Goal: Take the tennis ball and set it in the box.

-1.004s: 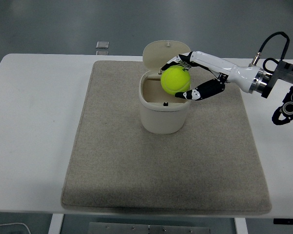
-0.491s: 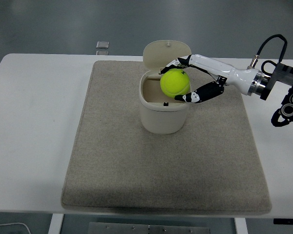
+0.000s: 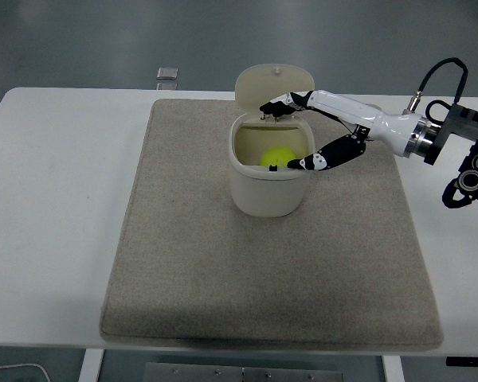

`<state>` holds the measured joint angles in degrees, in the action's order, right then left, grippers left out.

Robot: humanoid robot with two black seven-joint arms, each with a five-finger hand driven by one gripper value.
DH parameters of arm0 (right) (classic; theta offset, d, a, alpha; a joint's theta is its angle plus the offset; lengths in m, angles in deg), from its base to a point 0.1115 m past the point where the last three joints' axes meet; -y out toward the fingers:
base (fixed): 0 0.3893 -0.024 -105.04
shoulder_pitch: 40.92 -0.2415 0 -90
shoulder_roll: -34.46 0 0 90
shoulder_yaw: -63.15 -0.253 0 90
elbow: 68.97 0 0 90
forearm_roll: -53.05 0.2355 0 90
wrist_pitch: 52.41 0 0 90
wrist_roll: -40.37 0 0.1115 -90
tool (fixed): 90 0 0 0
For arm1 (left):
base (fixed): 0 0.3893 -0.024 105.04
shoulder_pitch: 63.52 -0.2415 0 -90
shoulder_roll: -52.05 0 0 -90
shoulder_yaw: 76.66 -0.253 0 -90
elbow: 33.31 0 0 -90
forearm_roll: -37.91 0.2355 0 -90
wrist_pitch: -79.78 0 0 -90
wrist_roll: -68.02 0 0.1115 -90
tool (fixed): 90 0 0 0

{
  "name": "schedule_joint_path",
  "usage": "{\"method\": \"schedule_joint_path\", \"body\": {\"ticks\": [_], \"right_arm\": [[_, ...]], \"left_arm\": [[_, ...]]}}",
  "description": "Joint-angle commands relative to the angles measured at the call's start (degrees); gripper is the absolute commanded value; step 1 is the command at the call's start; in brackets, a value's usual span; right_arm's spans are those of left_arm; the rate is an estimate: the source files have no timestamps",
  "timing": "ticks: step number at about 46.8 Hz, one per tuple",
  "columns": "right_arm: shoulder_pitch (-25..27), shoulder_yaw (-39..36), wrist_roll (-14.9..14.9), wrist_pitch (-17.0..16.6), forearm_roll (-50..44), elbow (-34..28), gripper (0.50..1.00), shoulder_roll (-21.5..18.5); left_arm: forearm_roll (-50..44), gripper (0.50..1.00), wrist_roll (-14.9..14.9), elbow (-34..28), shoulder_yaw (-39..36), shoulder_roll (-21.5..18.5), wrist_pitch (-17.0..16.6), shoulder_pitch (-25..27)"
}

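Head view: fuzzy yellow tennis ball (image 3: 277,156) sits inside the box (image 3: 269,189), just below the right robot hand (image 3: 291,135), fingers spread, holding nothing. Box is smooth cream plastic, rounded, lid up, on a grey felt-like mat (image 3: 223,263).

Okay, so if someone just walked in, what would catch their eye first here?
The bright yellow tennis ball lying inside the open cream box, which stands toward the far middle of the grey mat. Next, the right hand poised over the box's opening, fingers spread and holding nothing.
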<state>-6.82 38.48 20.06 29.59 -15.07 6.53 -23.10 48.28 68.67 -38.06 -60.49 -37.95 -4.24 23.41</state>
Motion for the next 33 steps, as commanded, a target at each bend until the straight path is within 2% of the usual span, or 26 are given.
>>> {"method": "schedule_joint_path", "body": {"ticks": [1, 5, 10, 16, 18, 20, 26, 33], "right_arm": [[-0.08, -0.03, 0.00, -0.34, 0.09, 0.00, 0.860, 0.07], [-0.09, -0.11, -0.09, -1.13, 0.88, 0.35, 0.860, 0.25], [0.09, -0.46, 0.00, -5.00, 4.13, 1.14, 0.860, 1.48], [0.44, -1.08, 0.00, -8.08, 8.96, 2.19, 0.860, 5.60], [0.53, -1.17, 0.00, -8.26, 10.46, 2.46, 0.864, 6.83], [0.79, -1.26, 0.00, -8.26, 11.78, 2.63, 0.909, 8.15], [3.16, -1.34, -0.09, -8.34, 14.15, 2.64, 0.913, 11.67], [6.15, -1.34, 0.00, -8.17, 18.72, 1.67, 0.913, 12.55]], "left_arm": [[0.00, 0.992, 0.05, -0.08, 0.00, 0.00, 0.00, 0.00], [0.00, 0.992, 0.05, 0.01, 0.00, 0.00, 0.00, 0.00], [0.00, 0.992, 0.05, 0.01, 0.00, 0.00, 0.00, 0.00], [0.00, 0.992, 0.05, 0.01, 0.00, 0.00, 0.00, 0.00], [0.00, 0.992, -0.04, 0.01, 0.00, 0.00, 0.00, 0.00], [0.00, 0.992, -0.04, 0.01, 0.00, 0.00, 0.00, 0.00], [0.00, 0.992, 0.05, 0.01, 0.00, 0.00, 0.00, 0.00], [0.00, 0.992, -0.04, 0.01, 0.00, 0.00, 0.00, 0.00]]}}
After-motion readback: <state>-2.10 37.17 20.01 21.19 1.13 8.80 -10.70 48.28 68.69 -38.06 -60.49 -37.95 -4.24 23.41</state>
